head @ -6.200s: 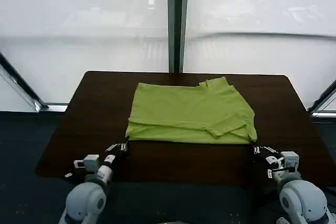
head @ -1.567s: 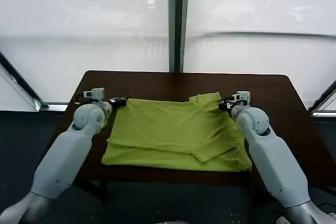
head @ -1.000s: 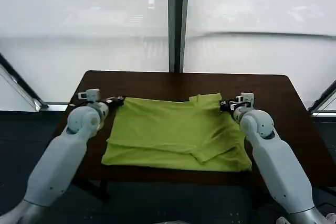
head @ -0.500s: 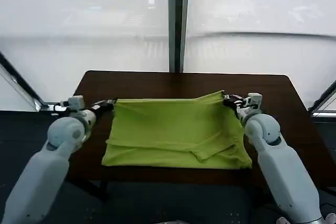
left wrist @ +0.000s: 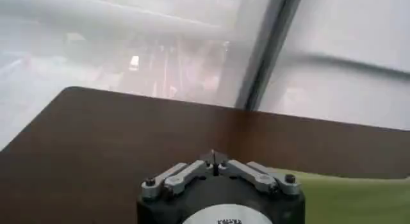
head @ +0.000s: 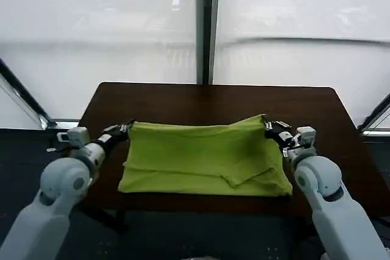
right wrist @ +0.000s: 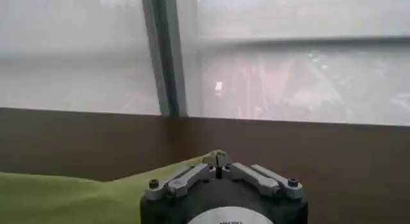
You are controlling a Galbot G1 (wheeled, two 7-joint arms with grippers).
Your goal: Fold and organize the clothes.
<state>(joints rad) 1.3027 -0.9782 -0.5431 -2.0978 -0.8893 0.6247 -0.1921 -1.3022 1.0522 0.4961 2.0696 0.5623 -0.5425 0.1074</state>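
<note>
Now | left claw (head: 126, 127), right claw (head: 266, 125) | pinching raised t-shirt (head: 204, 156) corners

We cannot see the white print on the t-shirt (head: 204, 156); folded layers hide its underside, and in both wrist views the picture edge crops the cloth and the desk (head: 207, 98).

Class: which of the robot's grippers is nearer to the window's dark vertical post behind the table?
Right. The right gripper grips the green t-shirt's far right corner, closer to the post; the left gripper grips the far left corner, farther off.
</note>
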